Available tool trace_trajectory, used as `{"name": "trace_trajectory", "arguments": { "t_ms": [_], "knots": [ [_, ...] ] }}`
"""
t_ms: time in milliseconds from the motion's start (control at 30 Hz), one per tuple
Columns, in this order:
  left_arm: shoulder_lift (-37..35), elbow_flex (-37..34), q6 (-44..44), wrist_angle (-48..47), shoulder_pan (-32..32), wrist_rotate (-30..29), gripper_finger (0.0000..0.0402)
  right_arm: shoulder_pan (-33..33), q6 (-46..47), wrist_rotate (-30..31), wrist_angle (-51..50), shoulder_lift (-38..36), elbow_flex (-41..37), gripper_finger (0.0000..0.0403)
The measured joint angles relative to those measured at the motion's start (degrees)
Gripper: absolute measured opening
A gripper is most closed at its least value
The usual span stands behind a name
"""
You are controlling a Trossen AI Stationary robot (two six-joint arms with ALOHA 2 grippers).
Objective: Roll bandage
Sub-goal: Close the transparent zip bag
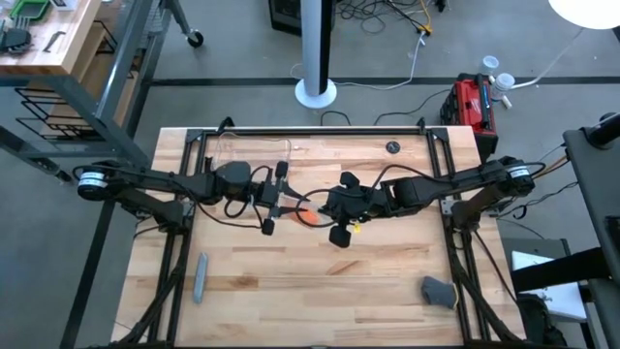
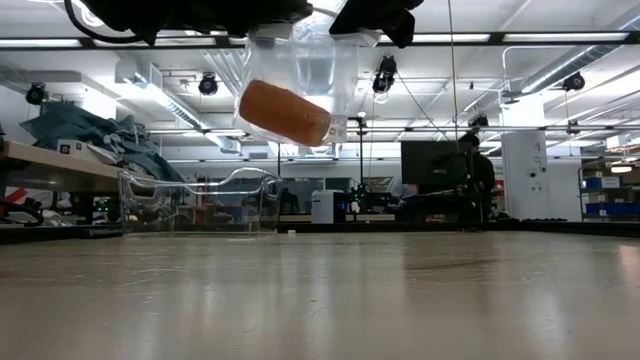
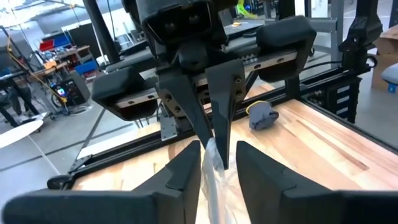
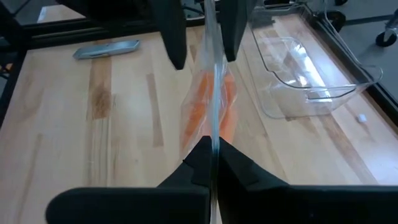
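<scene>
The bandage [image 2: 285,112] is a stubby orange roll inside a clear plastic wrap [image 2: 312,60]. It hangs tilted, high above the table's middle. The roll also shows in the right wrist view [image 4: 208,106] and from above [image 1: 308,215]. My right gripper [image 4: 213,152] is shut on the wrap and reaches in from the table's right. My left gripper [image 3: 219,168] faces it from the left. It is open, with its fingers on either side of the wrap's opposite edge. I cannot tell whether they touch the wrap. My right gripper pinches an edge of the clear wrap [image 4: 214,134] between its two fingers, coming about level from the table's right. The wrap runs edge-on away from the fingers, and the orange roll inside it hangs clear of the table.
A grey bar [image 1: 201,276] lies near the front left. A grey lump [image 1: 438,291] sits at the front right. A clear plastic tray [image 4: 305,74] stands at the back left of the tabletop, and a small dark disc [image 1: 392,147] lies at the back.
</scene>
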Motion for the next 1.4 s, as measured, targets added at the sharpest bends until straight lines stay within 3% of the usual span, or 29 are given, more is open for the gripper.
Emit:
{"name": "trace_trajectory", "arguments": {
  "t_ms": [300,467,767,1000,1400],
  "knots": [
    [0.00,-0.02,2.71,-0.40,0.13,1.94,0.0008,0.01,-0.02,-0.22,0.81,0.00,0.00,0.0000],
    [0.00,-0.02,2.33,-0.66,0.09,3.21,0.0003,0.00,-0.04,-0.24,0.85,0.00,0.02,0.0000],
    [0.00,-0.04,1.97,-0.76,0.11,1.26,0.0036,0.00,-0.02,-0.20,0.83,0.00,0.02,0.0000],
    [0.00,-0.04,5.34,-0.94,0.11,1.87,0.0002,0.00,-0.02,-0.20,0.83,0.00,0.02,0.0000],
    [-0.11,-0.07,2.83,-0.67,0.11,0.86,0.0026,0.00,-0.02,-0.17,0.84,1.68,0.02,0.0000]
  ]
}}
